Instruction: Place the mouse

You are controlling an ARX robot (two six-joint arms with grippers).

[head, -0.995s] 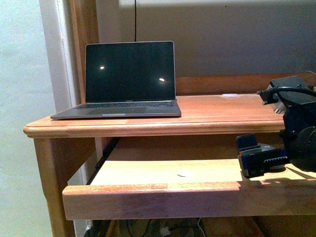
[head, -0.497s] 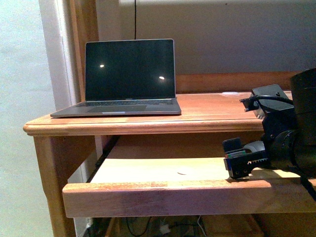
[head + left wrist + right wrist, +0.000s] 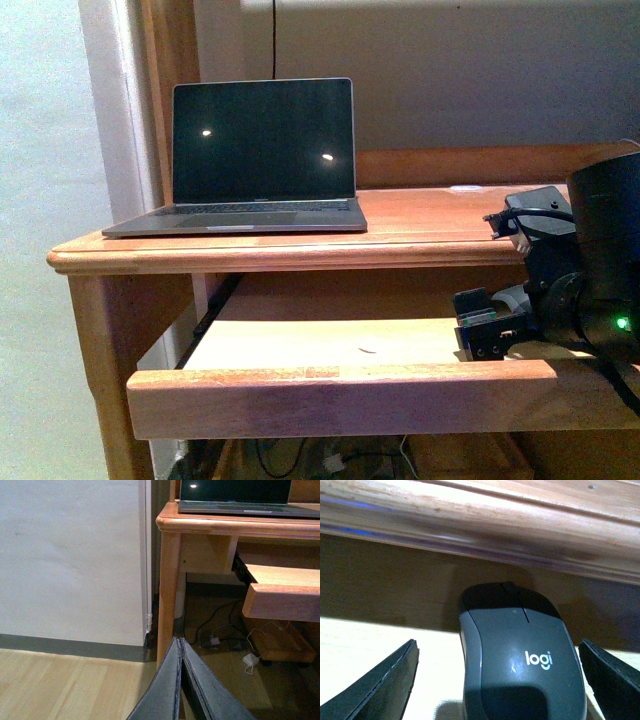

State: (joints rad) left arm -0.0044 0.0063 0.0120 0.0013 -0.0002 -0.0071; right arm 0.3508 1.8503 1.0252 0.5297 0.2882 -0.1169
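Straddling the mouse (image 3: pixel 520 655), lying flat on the pull-out tray (image 3: pixel 300 345) just under the desktop edge and well right of the laptop (image 3: pixel 250 160), with the right gripper (image 3: pixel 487 322), fingers (image 3: pixel 385 685) spread wide (a gap showing on either side of the shell), and hanging the left gripper (image 3: pixel 180 642) low beside the desk leg (image 3: pixel 167 590), fingers pressed together.

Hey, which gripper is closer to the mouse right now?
Right. The right gripper has its fingers open on either side of the mouse on the pull-out shelf. The left gripper hangs shut low beside the desk leg, well away.
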